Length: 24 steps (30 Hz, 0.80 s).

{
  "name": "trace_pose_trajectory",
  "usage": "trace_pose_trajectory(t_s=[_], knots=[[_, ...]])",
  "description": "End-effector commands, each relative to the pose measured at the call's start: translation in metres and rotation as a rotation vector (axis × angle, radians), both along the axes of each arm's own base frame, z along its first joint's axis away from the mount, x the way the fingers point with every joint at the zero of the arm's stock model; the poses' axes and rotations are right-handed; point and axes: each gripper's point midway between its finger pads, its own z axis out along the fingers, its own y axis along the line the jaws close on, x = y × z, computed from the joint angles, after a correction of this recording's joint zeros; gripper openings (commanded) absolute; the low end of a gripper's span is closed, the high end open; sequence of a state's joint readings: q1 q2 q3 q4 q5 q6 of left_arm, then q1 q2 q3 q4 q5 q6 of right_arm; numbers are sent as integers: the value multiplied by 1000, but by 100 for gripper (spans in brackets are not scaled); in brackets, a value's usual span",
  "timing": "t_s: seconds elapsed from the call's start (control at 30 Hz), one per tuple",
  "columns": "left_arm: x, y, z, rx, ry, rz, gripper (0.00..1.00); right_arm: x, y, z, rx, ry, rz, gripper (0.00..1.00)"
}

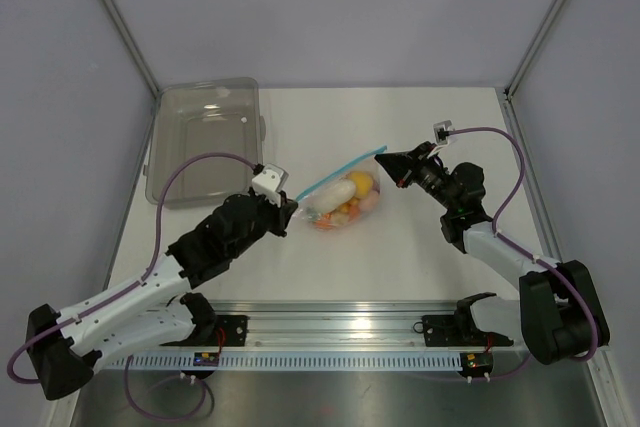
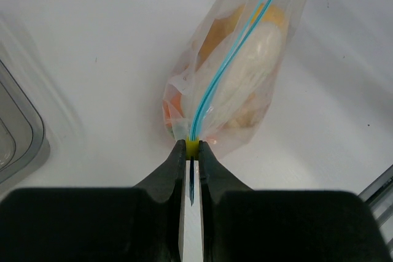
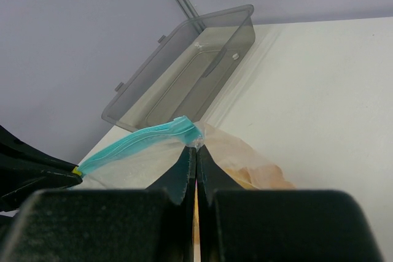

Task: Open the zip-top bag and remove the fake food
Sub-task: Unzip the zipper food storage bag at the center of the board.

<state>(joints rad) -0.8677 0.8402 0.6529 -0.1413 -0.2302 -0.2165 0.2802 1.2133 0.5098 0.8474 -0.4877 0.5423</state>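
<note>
The left gripper (image 1: 290, 209) (image 2: 193, 146), just left of centre in the top view, has its fingers pressed together on one end of the blue zip strip (image 1: 340, 169) (image 2: 233, 47) (image 3: 135, 145). The right gripper (image 1: 385, 160) (image 3: 196, 148), right of centre, is clamped on the strip's other end. The strip is stretched between them, and the clear bag (image 1: 335, 217) (image 2: 288, 23) (image 3: 245, 164) hangs below it at mid-frame over the white table (image 1: 420, 247). The toy food (image 1: 350, 202) (image 2: 252, 65), white, yellow and orange pieces, is inside it. A smoky grey tray (image 1: 205, 137) (image 3: 184, 72) lies at the upper left, apart from the bag.
</note>
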Motion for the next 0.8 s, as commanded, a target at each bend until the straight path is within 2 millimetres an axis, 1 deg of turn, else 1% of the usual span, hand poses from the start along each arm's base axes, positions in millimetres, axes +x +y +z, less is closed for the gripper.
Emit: trace_pose_trajectory(t_s=[0.0, 0.03, 0.07, 0.17, 0.2, 0.23, 0.3, 0.43, 0.47, 0.5, 0.53, 0.57, 0.63, 0.67, 0.7, 0.77], knots=[[-2, 16, -10, 10, 18, 59, 9, 16, -15, 23, 9, -81, -84, 0], [-2, 15, -6, -2, 7, 55, 12, 15, -14, 23, 10, -82, -81, 0], [-3, 14, -3, -7, 3, 44, 18, 15, -14, 23, 10, -82, -81, 0], [-3, 10, 4, -15, -9, 21, 29, 14, -12, 23, 3, -86, -63, 0], [-4, 8, 6, -23, -12, 12, 43, 14, -11, 22, 1, -84, -59, 0], [-3, 6, 11, -34, -18, 10, 48, 14, -10, 23, -1, -89, -52, 0], [-3, 3, 16, -45, -24, -5, 53, 14, -10, 23, -3, -91, -49, 0], [0, -1, 32, -61, -49, -10, 55, 13, -8, 24, -5, -95, -36, 0], [3, -1, 41, -65, -61, -1, 55, 13, -7, 23, -9, -95, -32, 0], [4, 0, 45, -66, -67, 6, 55, 13, -7, 23, -9, -95, -30, 0], [5, 0, 48, -66, -73, 11, 57, 13, -6, 23, -10, -94, -27, 0], [7, 2, 59, -75, -95, 23, 61, 12, -6, 23, -12, -97, -26, 0], [10, 3, 69, -81, -115, 37, 72, 12, -5, 22, -12, -95, -18, 0], [13, 5, 72, -74, -123, 54, 73, 11, -4, 23, -13, -99, -9, 0], [16, 4, 82, -88, -144, 60, 74, 11, -3, 24, -12, -103, -3, 0], [22, 4, 87, -81, -168, 84, 76, 11, -2, 22, -13, -100, 3, 0]])
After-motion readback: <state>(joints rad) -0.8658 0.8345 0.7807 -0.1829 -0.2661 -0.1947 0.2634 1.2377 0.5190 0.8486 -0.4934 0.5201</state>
